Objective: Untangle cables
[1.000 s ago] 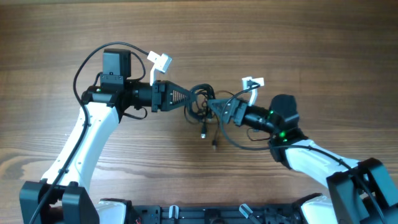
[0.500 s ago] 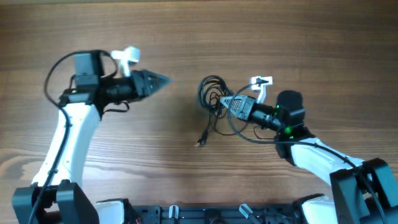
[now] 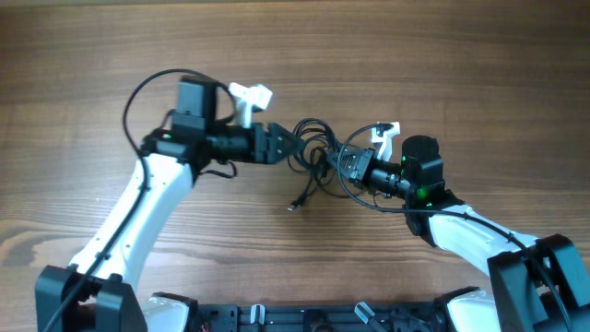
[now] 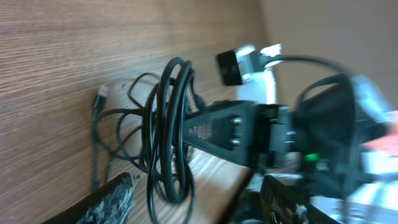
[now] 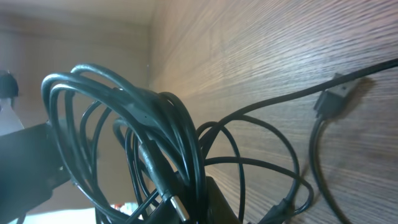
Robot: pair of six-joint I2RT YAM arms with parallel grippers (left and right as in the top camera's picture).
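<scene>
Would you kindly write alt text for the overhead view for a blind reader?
Two robot arms meet at a bunch of thin black cables on a wooden table: the right gripper holds one side, the left gripper reaches the other. One plug end trails loose.

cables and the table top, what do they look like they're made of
The cables: black with a smooth, slightly glossy jacket that catches highlights along the bends, probably rubber or PVC. One plug end shows a grey metallic tip. The table: brown, matte, with fine straight grain lines; wood or a wood-look laminate, cannot tell which.
</scene>
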